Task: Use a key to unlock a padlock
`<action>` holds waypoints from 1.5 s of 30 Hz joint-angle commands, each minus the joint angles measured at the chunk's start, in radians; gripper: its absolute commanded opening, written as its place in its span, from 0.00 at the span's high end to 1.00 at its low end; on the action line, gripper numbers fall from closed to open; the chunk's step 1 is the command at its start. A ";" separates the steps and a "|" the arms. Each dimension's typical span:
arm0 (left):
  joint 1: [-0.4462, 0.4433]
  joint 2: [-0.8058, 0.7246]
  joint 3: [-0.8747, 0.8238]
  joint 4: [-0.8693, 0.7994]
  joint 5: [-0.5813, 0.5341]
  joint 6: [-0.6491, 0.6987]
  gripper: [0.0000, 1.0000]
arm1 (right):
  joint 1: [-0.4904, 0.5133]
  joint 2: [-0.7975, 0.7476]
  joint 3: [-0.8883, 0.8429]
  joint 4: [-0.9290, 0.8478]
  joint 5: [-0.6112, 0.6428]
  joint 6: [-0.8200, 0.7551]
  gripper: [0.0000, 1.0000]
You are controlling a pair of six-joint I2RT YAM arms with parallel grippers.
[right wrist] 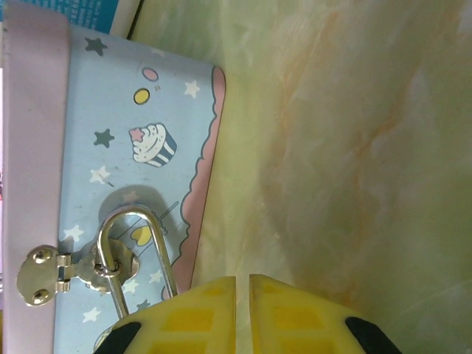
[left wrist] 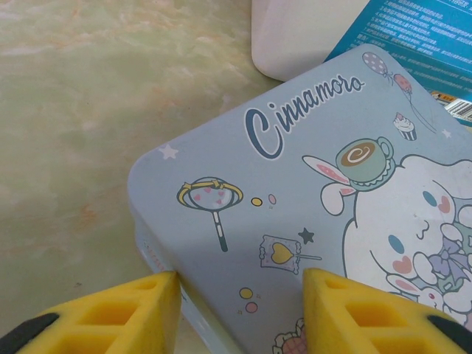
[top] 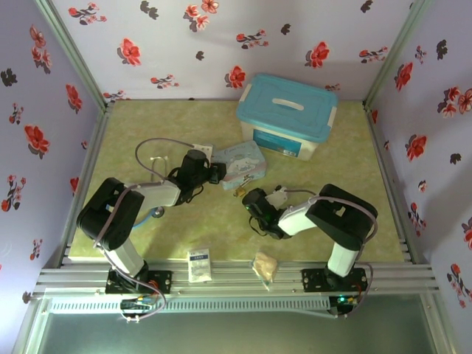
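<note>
At the tin's front hasp, your padlock hangs just beside the right gripper.
It lies lengthwise toward those nearly closed fingers; whether they pinch the key, you cannot tell. Left gripper stands partly open over the tin's corner.

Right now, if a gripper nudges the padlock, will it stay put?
Probably not: the padlock is held only by its shackle through a ring on the tin's clasp, so it would likely swing. The polished shackle looks slippery to pinch.
</note>
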 commanded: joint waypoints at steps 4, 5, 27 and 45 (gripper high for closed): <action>0.015 0.013 -0.020 -0.285 0.021 0.022 0.47 | -0.095 -0.135 -0.013 -0.229 -0.067 -0.421 0.71; 0.016 0.000 -0.011 -0.294 0.027 0.020 0.44 | -0.096 -0.169 0.017 -0.339 -0.069 -0.507 0.68; 0.052 0.097 0.294 -0.423 0.031 -0.103 0.13 | -0.035 -0.100 0.220 -0.524 -0.296 -1.322 0.38; 0.039 0.184 0.256 -0.406 -0.031 -0.076 0.22 | -0.006 0.083 0.269 -0.360 -0.117 -1.281 0.44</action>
